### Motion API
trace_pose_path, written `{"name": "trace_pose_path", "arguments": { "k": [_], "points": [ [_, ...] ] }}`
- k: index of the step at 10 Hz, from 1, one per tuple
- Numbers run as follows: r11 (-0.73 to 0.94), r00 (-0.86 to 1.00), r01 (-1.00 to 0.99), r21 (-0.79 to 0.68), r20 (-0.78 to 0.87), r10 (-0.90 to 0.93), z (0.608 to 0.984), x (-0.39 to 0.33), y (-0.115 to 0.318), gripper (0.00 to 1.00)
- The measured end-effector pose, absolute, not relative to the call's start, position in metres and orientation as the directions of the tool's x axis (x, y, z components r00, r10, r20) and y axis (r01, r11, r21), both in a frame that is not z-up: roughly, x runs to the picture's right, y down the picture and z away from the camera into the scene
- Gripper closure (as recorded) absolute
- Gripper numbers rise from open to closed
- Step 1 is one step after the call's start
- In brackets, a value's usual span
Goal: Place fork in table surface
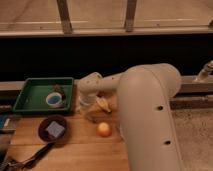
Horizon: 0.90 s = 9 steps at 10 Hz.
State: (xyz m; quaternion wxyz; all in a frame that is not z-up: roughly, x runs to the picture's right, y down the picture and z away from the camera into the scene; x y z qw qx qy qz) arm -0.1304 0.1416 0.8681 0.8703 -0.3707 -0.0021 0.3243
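Roughly: gripper (86, 106) low over table surface (85, 150), beside green tray (30, 107); fork not made out; best lowered flat onto bare wood, clear of orange fruit (103, 129).

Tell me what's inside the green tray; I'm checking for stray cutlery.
The green tray holds a small blue-and-white cup and a dark item behind it. The tool hangs beside the tray; no fork is visible.
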Motion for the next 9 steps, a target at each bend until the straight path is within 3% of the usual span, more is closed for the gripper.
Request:
{"name": "trace_pose_path", "arguments": {
  "k": [2,3,7,9],
  "points": [
    [0.511,0.799,-0.551,-0.659,-0.24,0.552,0.87,-0.131,0.145,0.26],
    [0.511,0.802,-0.547,-0.664,-0.239,0.548,0.871,-0.133,0.145,0.21],
    [0.534,0.814,-0.535,-0.655,-0.229,0.535,0.866,-0.132,0.137,0.2],
    [0.565,0.804,-0.555,-0.611,-0.219,0.553,0.846,-0.122,0.116,0.2]
  ]
}}
